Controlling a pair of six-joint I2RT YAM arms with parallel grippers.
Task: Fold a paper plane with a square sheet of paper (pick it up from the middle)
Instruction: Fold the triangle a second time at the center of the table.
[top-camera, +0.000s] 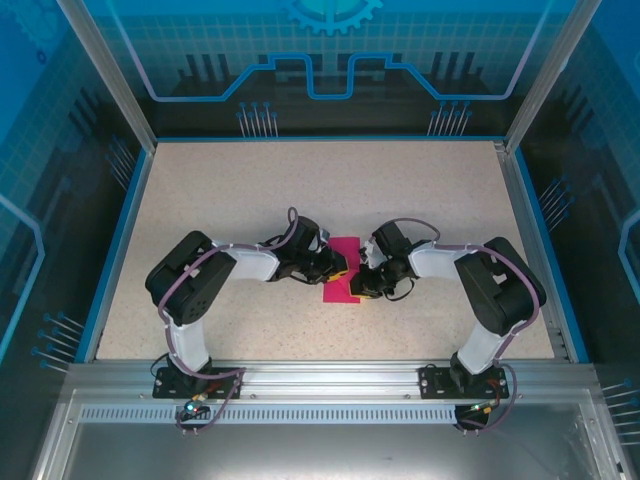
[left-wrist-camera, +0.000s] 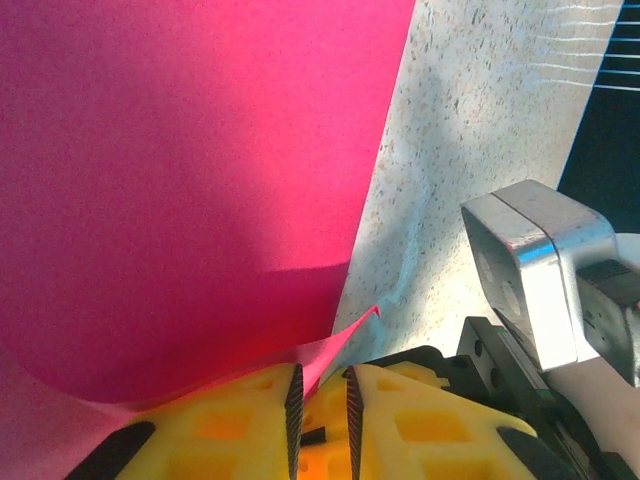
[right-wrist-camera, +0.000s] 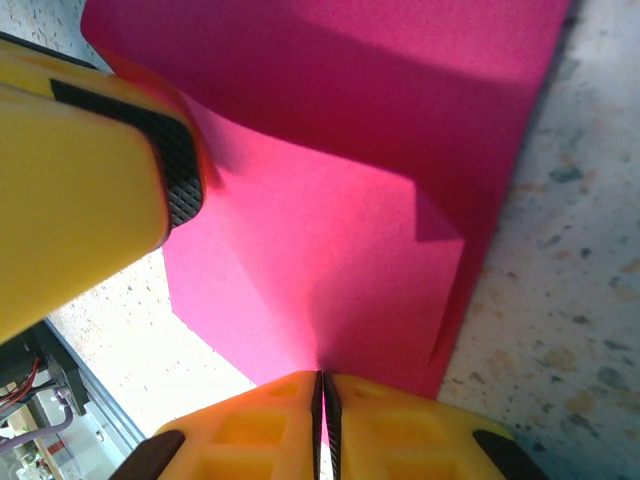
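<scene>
Pincer R clamped on pink paper; pincer L slightly parted, paper edge between; arms bent inward.

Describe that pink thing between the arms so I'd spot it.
On the speckled beige table, look at the middle, where left arm and right arm meet. The sheet of paper lies between them: magenta-pink, against black-and-white arms and pale tabletop.

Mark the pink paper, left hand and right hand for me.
pink paper (left-wrist-camera: 180, 180): left wrist view, on its broad flat face.
left hand (left-wrist-camera: 322, 395): left wrist view, gap between the yellow fingertips.
right hand (right-wrist-camera: 322, 385): right wrist view, seam where the fingertips pinch the paper.
</scene>
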